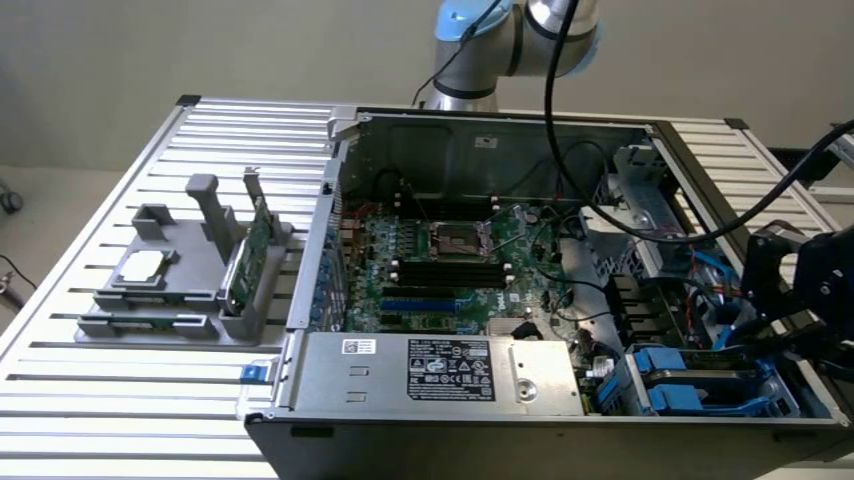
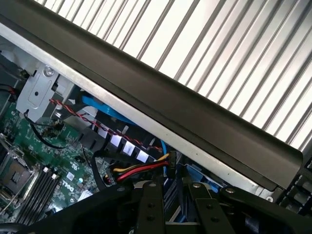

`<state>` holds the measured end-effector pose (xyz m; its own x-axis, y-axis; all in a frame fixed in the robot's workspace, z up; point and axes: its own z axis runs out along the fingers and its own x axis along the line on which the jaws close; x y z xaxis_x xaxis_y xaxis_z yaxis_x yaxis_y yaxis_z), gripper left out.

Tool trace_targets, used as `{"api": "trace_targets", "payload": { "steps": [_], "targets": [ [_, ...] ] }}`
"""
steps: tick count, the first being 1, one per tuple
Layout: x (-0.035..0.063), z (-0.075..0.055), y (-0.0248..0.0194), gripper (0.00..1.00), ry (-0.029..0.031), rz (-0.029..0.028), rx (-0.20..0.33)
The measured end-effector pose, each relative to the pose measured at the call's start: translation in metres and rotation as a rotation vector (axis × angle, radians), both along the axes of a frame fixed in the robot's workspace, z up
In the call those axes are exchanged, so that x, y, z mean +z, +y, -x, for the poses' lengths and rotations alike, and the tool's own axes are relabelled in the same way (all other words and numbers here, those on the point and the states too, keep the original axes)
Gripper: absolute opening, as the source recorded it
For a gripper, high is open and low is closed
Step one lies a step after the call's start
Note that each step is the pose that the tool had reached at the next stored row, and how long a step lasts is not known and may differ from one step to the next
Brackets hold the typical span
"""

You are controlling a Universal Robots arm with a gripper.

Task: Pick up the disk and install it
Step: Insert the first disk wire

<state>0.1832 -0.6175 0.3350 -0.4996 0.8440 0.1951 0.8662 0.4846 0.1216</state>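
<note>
The disk (image 1: 707, 365), framed by its blue carrier, lies low in the drive bay at the open computer case's front corner on the exterior view's right. My black gripper (image 1: 785, 335) reaches down onto its outer end and is shut on it. In the wrist view the two black fingers (image 2: 151, 209) stand close together around my gripper (image 2: 174, 187), with blue plastic of the disk (image 2: 197, 173) just beyond them. Most of the disk is hidden by the bay and the gripper.
The case's dark side wall (image 2: 195, 122) runs right beside the gripper. Red, yellow and black cables (image 2: 141, 168) cross close by. Motherboard (image 1: 441, 260) and power supply (image 1: 441, 370) fill the case. A grey fixture (image 1: 174, 300) on the slatted table holds a silver chip (image 1: 143, 265) and a green card (image 1: 250, 250).
</note>
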Motion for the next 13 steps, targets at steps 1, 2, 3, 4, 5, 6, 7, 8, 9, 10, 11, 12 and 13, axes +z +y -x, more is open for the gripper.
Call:
{"api": "trace_targets", "payload": {
  "steps": [1, 2, 3, 4, 5, 6, 7, 8, 9, 10, 11, 12, 13],
  "targets": [
    [-0.0006, 0.0000, 0.0000, 0.26, 0.0000, -0.0003, 0.000],
    [-0.0012, 0.0000, 0.0000, 0.26, 0.0000, -0.0005, 0.000],
    [-0.0018, 0.0000, 0.0000, 0.26, 0.0000, -0.0005, 0.000],
    [-0.0023, -0.0002, 0.0000, 0.26, 0.0000, -0.0006, 0.000],
    [-0.0025, -0.0005, 0.0000, 0.26, 0.0000, -0.0006, 0.000],
    [-0.0025, -0.0008, 0.0001, 0.26, 0.0000, -0.0005, 0.000],
    [-0.0025, -0.0009, 0.0002, 0.26, 0.0001, -0.0005, 0.000],
    [-0.0026, -0.0009, 0.0005, 0.26, 0.0001, -0.0006, 0.000],
    [-0.0027, -0.0010, 0.0008, 0.26, 0.0001, -0.0009, 0.000],
    [-0.0028, -0.0010, 0.0012, 0.26, 0.0003, -0.0010, 0.000],
    [-0.0026, -0.0010, 0.0016, 0.26, 0.0006, -0.0008, 0.000],
    [-0.0026, -0.0010, 0.0020, 0.26, 0.0010, -0.0007, 0.000],
    [-0.0026, -0.0010, 0.0022, 0.26, 0.0018, -0.0008, 0.000]
  ]
}}
